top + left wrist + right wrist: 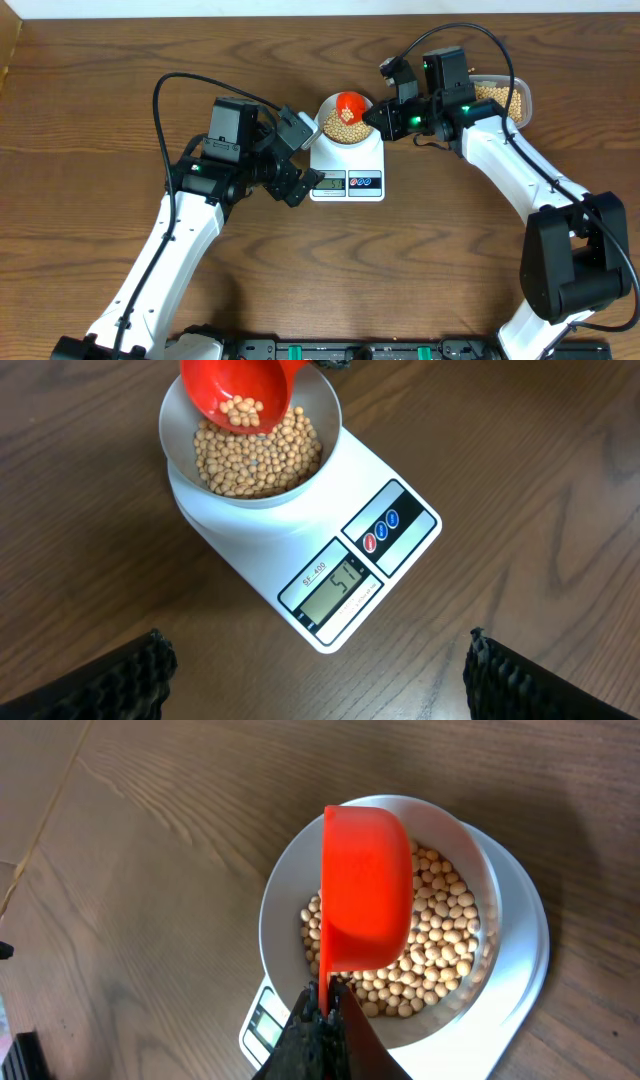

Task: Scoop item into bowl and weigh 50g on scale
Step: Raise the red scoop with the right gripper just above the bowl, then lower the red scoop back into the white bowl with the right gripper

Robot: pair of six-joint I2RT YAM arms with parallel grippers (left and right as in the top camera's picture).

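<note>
While the right fingers [305, 1045] grip the red scoop [367, 885] tipped over the bowl [322, 405], that bowl sits on the scale [290, 535], well filled with beans [255, 460]. The display [335, 588] seems to read just over fifty, so only stopping or a slight trim looks left. The left fingers [125, 680] hang wide open near the scale, empty.

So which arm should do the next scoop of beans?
Right. The right gripper is shut on the scoop, held over the bowl with a few beans inside. The left gripper is open and empty, beside the scale.
</note>
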